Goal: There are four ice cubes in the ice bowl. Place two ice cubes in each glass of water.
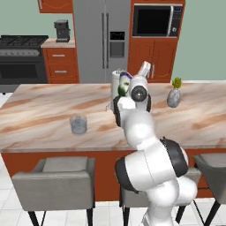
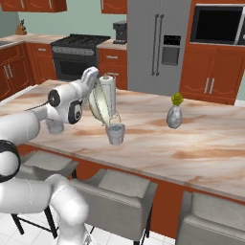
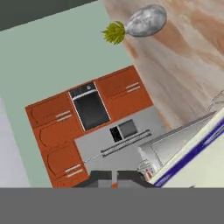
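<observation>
The ice bowl (image 2: pixel 98 103), cream-green with a blue-edged rim, stands tipped up on its edge over one glass of water (image 2: pixel 115 134). It shows again behind my wrist (image 1: pixel 122 90) and as a pale slab (image 3: pixel 205 153) in the hand view. My gripper (image 2: pixel 92 73) sits at the bowl's upper rim, pointing up and away (image 1: pixel 145 67). Its tips (image 3: pixel 116 176) are shut with nothing seen between them, and the rim passes just beside them. Another glass of water (image 1: pixel 78 124) stands left of the arm (image 2: pixel 55 127). The ice cubes are faintly seen at the bowl's lip.
A white paper towel roll (image 2: pixel 109 86) stands right behind the tipped bowl (image 1: pixel 116 77) (image 3: pixel 175 146). A grey vase with a yellow-green sprig (image 1: pixel 173 97) (image 2: pixel 174 116) (image 3: pixel 146 19) is farther right on the marble island. Grey stools (image 1: pixel 55 181) line the near edge.
</observation>
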